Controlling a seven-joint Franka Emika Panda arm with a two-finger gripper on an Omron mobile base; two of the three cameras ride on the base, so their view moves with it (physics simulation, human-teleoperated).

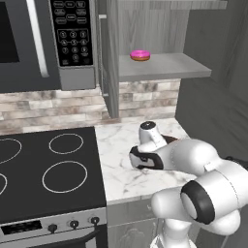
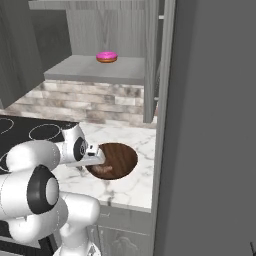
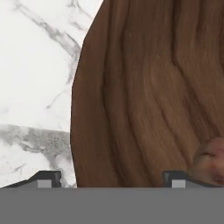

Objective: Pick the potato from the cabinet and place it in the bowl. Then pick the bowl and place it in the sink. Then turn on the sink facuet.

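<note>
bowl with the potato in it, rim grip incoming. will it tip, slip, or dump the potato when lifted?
The wooden bowl looks rigid and shallow, so a one-sided rim grip would probably tilt it. The potato lies loose near the gripper-side edge and is oblong, so it may roll. The open gripper straddles the rim; the smooth-looking wood could slip.

A rendered home kitchen, plainly: black stove with burner rings and front knobs at 8 o'clock, microwave with keypad at 11 o'clock, grey wood-grain cabinet at 1 o'clock, white marble counter centrally, stone-tile backsplash behind.
</note>
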